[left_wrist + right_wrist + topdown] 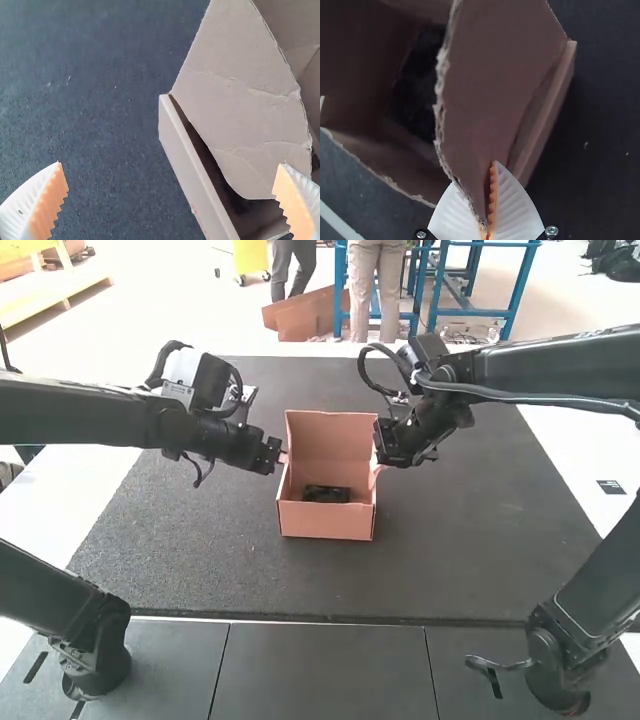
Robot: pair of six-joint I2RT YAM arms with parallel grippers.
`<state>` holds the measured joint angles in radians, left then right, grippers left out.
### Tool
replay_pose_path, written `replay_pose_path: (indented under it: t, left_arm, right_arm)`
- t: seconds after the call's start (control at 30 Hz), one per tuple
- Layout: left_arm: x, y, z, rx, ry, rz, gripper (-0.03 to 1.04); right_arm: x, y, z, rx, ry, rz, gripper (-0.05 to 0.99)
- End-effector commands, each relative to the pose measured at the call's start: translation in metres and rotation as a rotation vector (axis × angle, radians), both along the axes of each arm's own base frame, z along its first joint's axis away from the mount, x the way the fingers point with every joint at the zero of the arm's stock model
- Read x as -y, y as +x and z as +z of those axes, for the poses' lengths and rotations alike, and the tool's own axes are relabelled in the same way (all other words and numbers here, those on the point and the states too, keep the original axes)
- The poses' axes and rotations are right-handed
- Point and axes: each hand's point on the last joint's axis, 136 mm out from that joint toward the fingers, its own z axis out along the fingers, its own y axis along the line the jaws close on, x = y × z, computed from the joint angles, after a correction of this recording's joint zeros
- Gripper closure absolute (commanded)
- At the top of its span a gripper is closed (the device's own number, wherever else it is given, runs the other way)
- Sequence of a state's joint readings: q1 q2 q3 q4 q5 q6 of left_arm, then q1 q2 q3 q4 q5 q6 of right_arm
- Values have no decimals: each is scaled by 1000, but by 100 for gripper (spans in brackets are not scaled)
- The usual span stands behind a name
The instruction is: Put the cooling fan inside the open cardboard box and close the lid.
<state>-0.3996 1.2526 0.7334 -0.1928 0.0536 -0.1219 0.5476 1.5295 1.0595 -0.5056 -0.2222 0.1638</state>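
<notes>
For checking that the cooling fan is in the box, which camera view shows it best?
The high view: it looks down into the open cardboard box, where the cooling fan lies dark on the floor. The right wrist view gives a dim, indistinct interior beside the flap. In the left wrist view, cardboard blocks the inside.

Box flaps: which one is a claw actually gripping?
The right side flap: the right claw is shut on its edge. The left side flap is not pinched; the left claw is open by it.
</notes>
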Motion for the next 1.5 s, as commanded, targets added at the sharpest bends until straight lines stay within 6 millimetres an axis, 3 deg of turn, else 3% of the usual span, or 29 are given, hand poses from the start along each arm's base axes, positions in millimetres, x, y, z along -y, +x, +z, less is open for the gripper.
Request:
replay_pose_path:
  t: [0.0, 0.37, 0.57, 0.63, 0.7, 0.93, 1.17, 1.3, 1.47]
  left_arm:
    - [4, -4, 11, 26, -31, -12, 4]
    - [-13, -26, -1, -6, 21, 13, 4]
    - [-31, -30, 5, 12, 90, 62, 4]
    - [-38, -28, 11, 30, 103, 89, 4]
    - [-45, -22, 22, 64, 107, 124, 4]
    - [-58, 12, 79, 233, 78, 232, 4]
    - [-47, 48, 109, 312, 50, 252, 4]
    - [-26, 59, 108, 297, 44, 212, 4]
    - [13, 60, 109, 290, 28, 129, 4]
  right_arm:
    - [-2, -10, -4, -14, 5, 23, 94]
    - [-1, -19, -14, -28, -18, 51, 92]
    - [-2, -5, 6, 21, 14, 2, 38]
    - [-5, 0, 19, 47, 32, -2, 14]
    - [-8, 1, 31, 58, 47, 5, 2]
    - [7, 11, 65, 110, 94, -37, 2]
    - [47, 26, 103, 309, 38, -111, 2]
    - [75, 34, 125, 443, -23, -201, 3]
    - [116, 32, 127, 480, -74, -305, 3]
